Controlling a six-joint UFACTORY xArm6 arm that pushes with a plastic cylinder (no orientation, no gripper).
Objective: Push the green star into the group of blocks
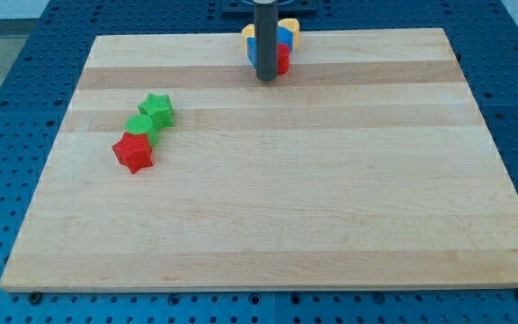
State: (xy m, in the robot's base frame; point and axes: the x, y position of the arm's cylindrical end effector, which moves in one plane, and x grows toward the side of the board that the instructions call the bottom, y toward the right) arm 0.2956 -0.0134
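Observation:
The green star [157, 108] lies on the wooden board [268, 225] at the view's left, touching a green round block [141, 125] just below it, which touches a red star [133, 152]. A group of blocks sits at the view's top centre: a yellow block [288, 26], a blue block [285, 39], a red block [282, 58] and another blue block [251, 49] with yellow behind it. My rod stands in front of that group and hides part of it; my tip [265, 78] rests on the board just below the group, far right of the green star.
The board lies on a blue perforated table [7, 72]. The arm's dark mount shows at the view's top edge [266, 4].

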